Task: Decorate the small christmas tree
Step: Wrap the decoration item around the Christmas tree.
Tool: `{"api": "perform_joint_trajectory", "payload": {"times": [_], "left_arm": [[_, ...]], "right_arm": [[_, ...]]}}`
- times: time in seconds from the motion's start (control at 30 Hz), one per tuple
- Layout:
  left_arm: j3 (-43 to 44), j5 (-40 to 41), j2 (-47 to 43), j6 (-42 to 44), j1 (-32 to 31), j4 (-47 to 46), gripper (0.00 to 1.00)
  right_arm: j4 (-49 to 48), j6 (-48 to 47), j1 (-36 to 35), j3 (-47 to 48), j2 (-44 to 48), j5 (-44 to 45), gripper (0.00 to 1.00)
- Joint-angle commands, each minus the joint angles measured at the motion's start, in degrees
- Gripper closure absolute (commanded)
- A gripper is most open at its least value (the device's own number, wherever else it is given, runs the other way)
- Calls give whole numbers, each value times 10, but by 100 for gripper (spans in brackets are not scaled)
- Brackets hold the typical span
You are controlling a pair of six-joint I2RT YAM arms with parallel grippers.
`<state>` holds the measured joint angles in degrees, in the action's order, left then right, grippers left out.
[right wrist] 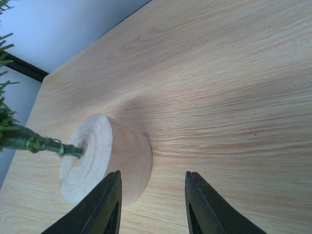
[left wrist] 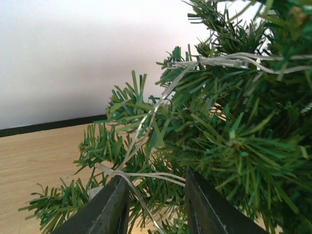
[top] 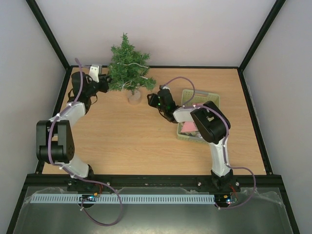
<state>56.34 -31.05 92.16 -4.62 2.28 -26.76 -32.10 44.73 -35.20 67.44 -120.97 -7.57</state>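
The left fingers stand spread, pinching nothing. The small christmas tree crowds in just above and beyond them, and a clear light string trails across the gap between them. The right fingers are likewise spread and empty, low over the table, with the tree's wooden base just past one tip and reaching partly into the gap. The biggest risk, I judge, is the whole tree tipping. It looks top-heavy on that small base, so a wire snagged and dragged by the left fingers, or a nudge from the right ones, could topple it. A lesser risk is the string, which is draped loosely over branch tips and could slide off or catch on a finger. The table is flat, smooth, pale wood grain, probably slick under the base. The tree is a bushy cone of stiff dark green needles, likely springy enough to shed a loose strand. The base is a short round disc of bare light wood, and its thin trunk is wrapped in green. The string is thin, transparent, limp wire with small clear bulb housings.
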Motion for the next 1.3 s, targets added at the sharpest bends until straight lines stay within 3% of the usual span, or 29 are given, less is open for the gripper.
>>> {"api": "perform_joint_trajectory", "payload": {"times": [0.0,0.13,0.37,0.63,0.77,0.87,0.97,1.13,1.27], "left_arm": [[21,-8,-35,25,0,52,65],[21,2,-56,13,-1,75,55],[20,24,-81,-9,-1,129,45],[11,56,-123,-34,-1,163,45],[12,143,-133,-108,3,215,47],[8,162,-126,-176,21,233,46],[10,121,-102,-225,51,231,47],[31,26,-43,-225,90,171,54],[57,-25,7,-221,96,121,54]], "right_arm": [[1,-13,3,-19,46,18,65],[9,-18,3,-22,65,3,62],[25,-24,3,-36,102,-29,58],[58,-48,3,-45,149,-45,55],[75,-53,3,-60,189,-59,54],[100,-51,3,-67,208,-77,54],[103,-41,3,-88,225,-98,54],[94,-28,2,-125,256,-109,54],[106,-38,2,-138,281,-106,54]]}}
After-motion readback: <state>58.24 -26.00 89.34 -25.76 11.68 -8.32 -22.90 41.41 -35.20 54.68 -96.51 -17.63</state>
